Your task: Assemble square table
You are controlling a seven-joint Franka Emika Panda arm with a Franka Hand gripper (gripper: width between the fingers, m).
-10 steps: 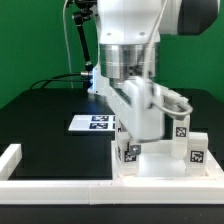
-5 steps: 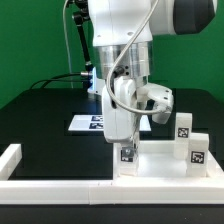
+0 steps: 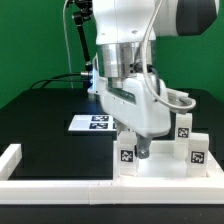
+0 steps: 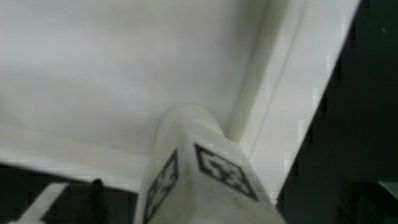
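Since half a second ago the gripper (image 3: 146,146) has opened wider and turned slightly in place; it is still at a white leg (image 3: 127,151), and that leg stands upright and free on the square table slab (image 3: 160,166). The jaws look spread apart with the leg loose between them, though the wrist body hides much of them.

Going from the exterior view's left: a low white border wall (image 3: 10,160) turns a corner at the table edge and runs along the front. Behind it lies a broad stretch of bare black table (image 3: 50,120), open for movement. The marker board (image 3: 92,123) lies flat farther back, partly hidden by the arm. To the right, the slab sits against the front wall, carrying the freed leg and two more tagged legs (image 3: 190,140) near its right edge.

The wrist view is blurred: a tagged leg (image 4: 205,175) rises close to the lens over the pale slab (image 4: 107,80).
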